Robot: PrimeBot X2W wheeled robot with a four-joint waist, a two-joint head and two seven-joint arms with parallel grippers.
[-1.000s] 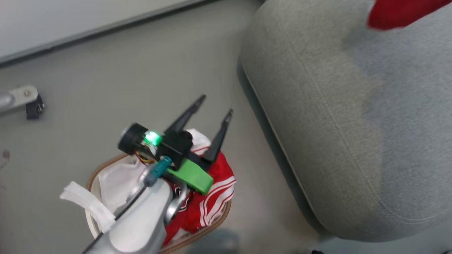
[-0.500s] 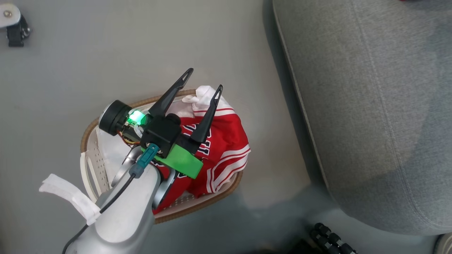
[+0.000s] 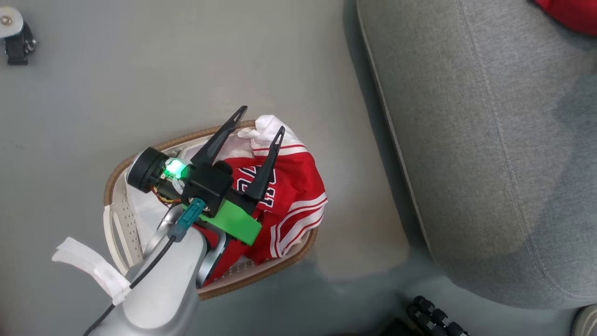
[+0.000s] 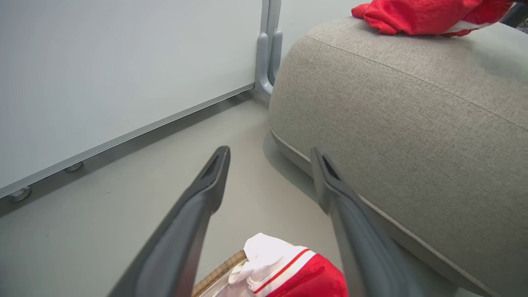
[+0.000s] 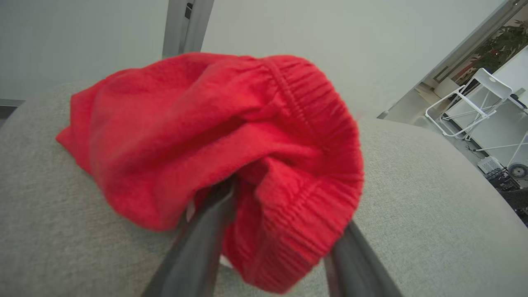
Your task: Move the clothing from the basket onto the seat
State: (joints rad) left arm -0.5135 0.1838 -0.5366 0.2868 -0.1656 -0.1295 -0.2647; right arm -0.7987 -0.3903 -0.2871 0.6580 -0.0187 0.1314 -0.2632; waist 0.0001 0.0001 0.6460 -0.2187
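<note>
The red "BULLS 23" jersey lies bunched in the right half of the basket, over its white liner. My left gripper hovers open above the jersey, nothing between its fingers. In the left wrist view the left gripper points past the jersey and the basket's rim at the seat. The plainer red piece lies on the seat, and my right gripper stands open around it, tips buried in the fabric. That piece also shows on the seat as a red garment.
The basket stands on grey floor just left of the seat's rounded corner. A metal foot with a black caster is at the far left. A black ridged part lies below the seat. A wall panel and post stand behind.
The head camera swung and now looks straight down on the whole basket. My left gripper stays open over the jersey, having drifted slightly back over the basket since half a second ago.
</note>
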